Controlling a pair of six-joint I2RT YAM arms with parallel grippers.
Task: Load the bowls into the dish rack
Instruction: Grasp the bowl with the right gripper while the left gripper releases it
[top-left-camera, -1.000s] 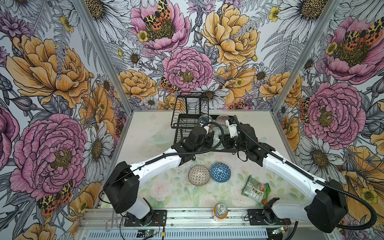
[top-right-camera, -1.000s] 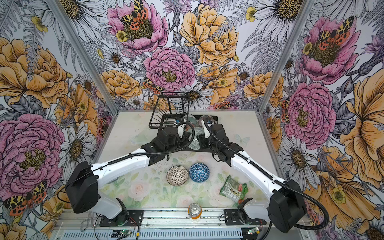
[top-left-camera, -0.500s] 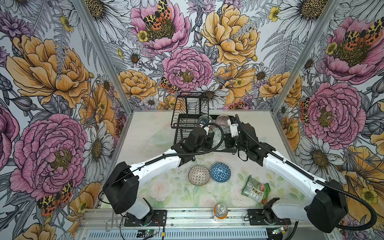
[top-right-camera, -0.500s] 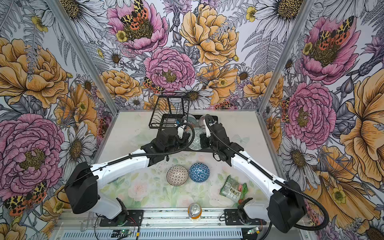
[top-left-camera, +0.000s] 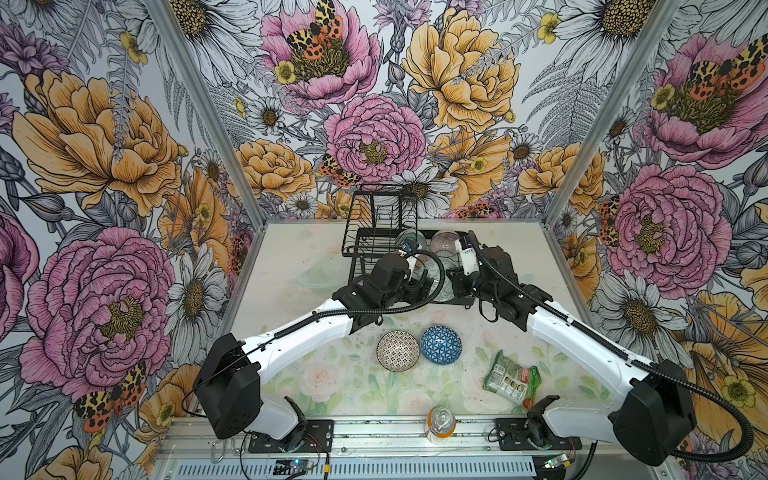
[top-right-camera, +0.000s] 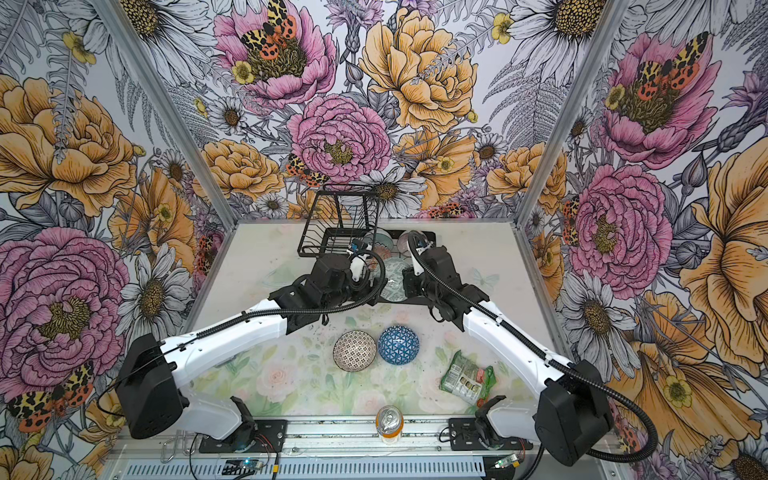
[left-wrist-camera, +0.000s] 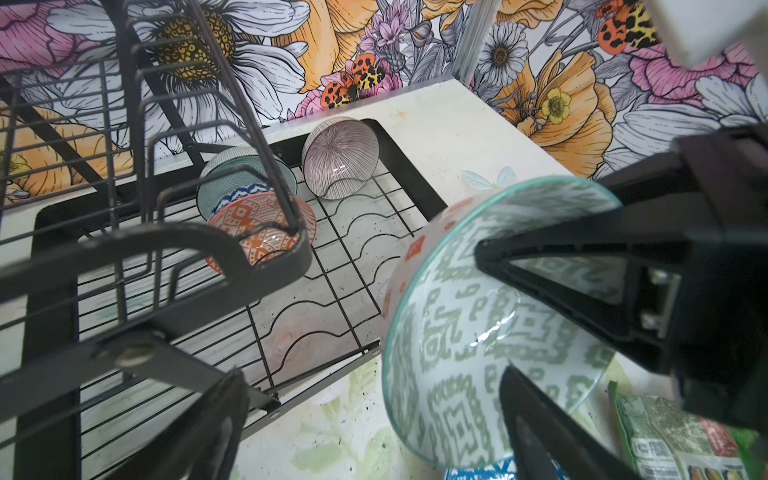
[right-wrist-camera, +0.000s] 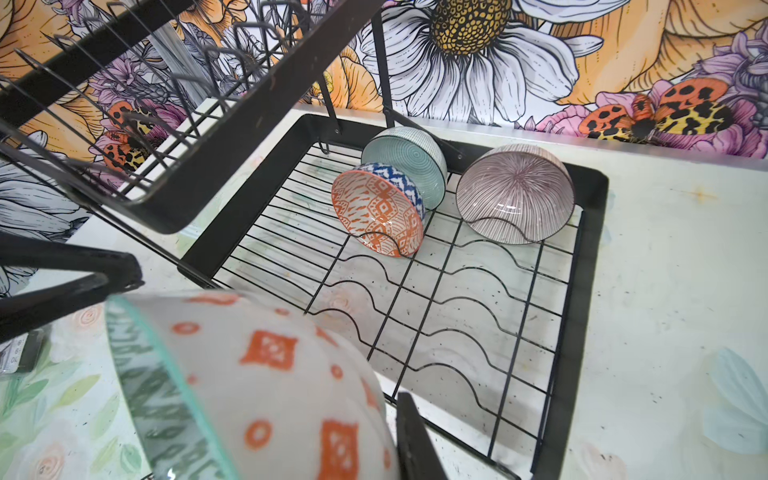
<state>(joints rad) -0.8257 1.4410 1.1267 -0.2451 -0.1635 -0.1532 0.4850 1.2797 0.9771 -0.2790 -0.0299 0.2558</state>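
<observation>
1. Clamping the wall of one grey-green maze bowl (left-wrist-camera: 457, 340), the right fingers (left-wrist-camera: 602, 237) are clenched on it. One finger lies inside the bowl; the outer wall carries orange squares and rings.
2. The left fingers (left-wrist-camera: 540, 428) are spread wide on either side of that bowl, grasping nothing.
3. The held bowl stands on edge at the near end of the one dish rack (right-wrist-camera: 569, 316), by its lower tier. Whether it touches the wires cannot be told.
4. The rack has two tiers. Three bowls stand on edge at the far end of the lower tier:
   - one pale teal bowl (right-wrist-camera: 409, 160);
   - one orange-white bowl (right-wrist-camera: 374, 212) just in front of the teal one, with a blue zigzag outside;
   - one pink-striped bowl (right-wrist-camera: 515, 191) beside them, near the far corner.
5. Two bowls sit just beside each other on the bench (top-left-camera: 291, 257), near the rack's front: one black-white lattice bowl (top-left-camera: 397, 350), mouth up, and one blue-triangle bowl (top-left-camera: 441, 345), mouth up.
6. Six bowls in all: one held, three racked, two on the bench.
7. One green snack packet (top-left-camera: 511, 376) lies towards the right arm's base. Its pale panel carries print too small to read.
8. One drink can (top-left-camera: 441, 422) stands upright at the bench's near edge. Its orange side shows no legible writing.
</observation>
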